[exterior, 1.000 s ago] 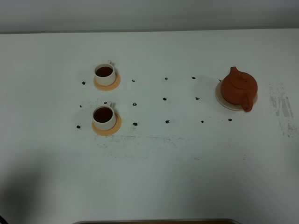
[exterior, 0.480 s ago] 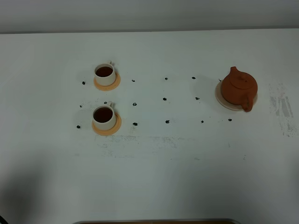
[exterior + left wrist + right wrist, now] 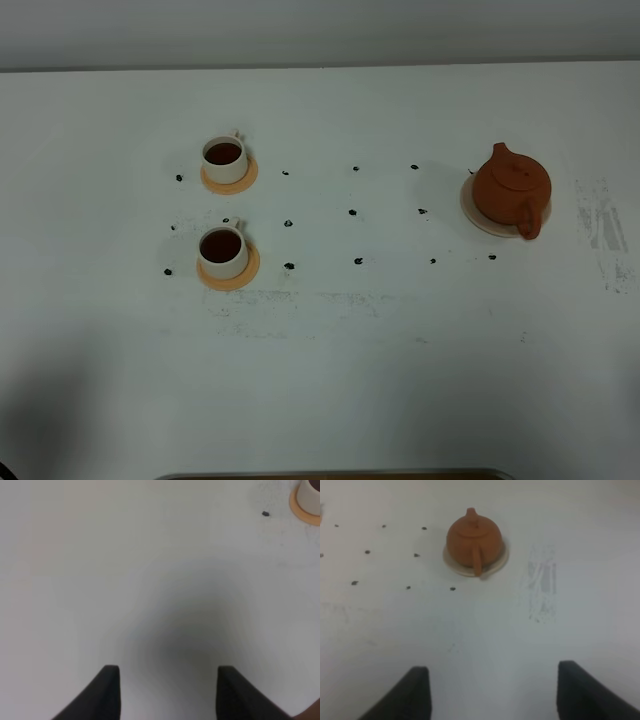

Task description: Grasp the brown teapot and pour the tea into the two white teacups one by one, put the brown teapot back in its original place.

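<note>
On white table (image 3: 400, 380), brown teapot (image 3: 511, 187) is sitting upright on its cream saucer (image 3: 473, 212) at rt side, well apart from the two white teacups (image 3: 224, 160) (image 3: 223, 251), which are holding dark tea and resting on orange coasters (image 3: 247, 179) at left, one behind the other. L gripper (image 3: 169, 680) is hovering w/ jaws apart over bare table, near cup's coaster just showing at frame edge; R gripper (image 3: 494, 685) is hanging w/ jaws spread wide, gripping nothing, teapot well ahead of it w/ handle facing the cam.

brown teapot (image 3: 511, 188) upright on cream saucer (image 3: 476, 213) | two white teacups (image 3: 224, 160) (image 3: 223, 251) (both full)
</note>
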{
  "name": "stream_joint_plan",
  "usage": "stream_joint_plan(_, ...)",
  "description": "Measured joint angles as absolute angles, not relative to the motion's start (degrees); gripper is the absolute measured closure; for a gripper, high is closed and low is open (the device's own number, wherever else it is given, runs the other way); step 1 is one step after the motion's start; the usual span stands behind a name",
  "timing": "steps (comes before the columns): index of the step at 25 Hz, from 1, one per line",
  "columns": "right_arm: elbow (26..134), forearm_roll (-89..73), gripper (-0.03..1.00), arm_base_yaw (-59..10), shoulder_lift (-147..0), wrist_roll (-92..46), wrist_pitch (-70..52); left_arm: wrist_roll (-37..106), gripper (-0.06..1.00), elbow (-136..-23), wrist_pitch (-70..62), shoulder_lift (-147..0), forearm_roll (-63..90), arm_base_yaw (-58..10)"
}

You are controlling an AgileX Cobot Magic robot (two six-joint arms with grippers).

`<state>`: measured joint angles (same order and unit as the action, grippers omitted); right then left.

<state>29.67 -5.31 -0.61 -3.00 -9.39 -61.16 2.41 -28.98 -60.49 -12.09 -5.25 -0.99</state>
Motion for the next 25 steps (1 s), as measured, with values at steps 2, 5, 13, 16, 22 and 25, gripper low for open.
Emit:
stream_joint_plan(2,29.67,-5.31,0.41,-0.61,-3.00,-9.39,-61.16,2.41,0.49,-28.98,-60.49,-12.09,-5.25,-0.99)
stream_joint_plan(5,29.67,-5.31,0.41,-0.61,-3.00,-9.39,-61.16,2.35,0.49,-28.98,-60.49,-12.09,-5.25,-0.99)
stream_joint_plan(13,28.94,-5.06,0.41,-0.61,-0.15,-9.33,-61.49,2.35,0.49,-28.98,-60.49,-12.09,-5.25,-0.99)
stream_joint_plan(16,28.88,-5.05,0.41,-0.61,0.35,-9.21,-61.74,2.35,0.49,-28.98,-60.49,-12.09,-5.25,-0.99)
stream_joint_plan(22,28.87,-5.05,0.41,-0.61,0.41,-9.02,-61.81,2.35,0.49,-28.98,-60.49,-12.09,-5.25,-0.99)
stream_joint_plan(25,28.82,-5.05,0.41,-0.61,0.41,-8.96,-61.81,2.35,0.49,-28.98,-60.49,-12.09,-5.25,-0.99)
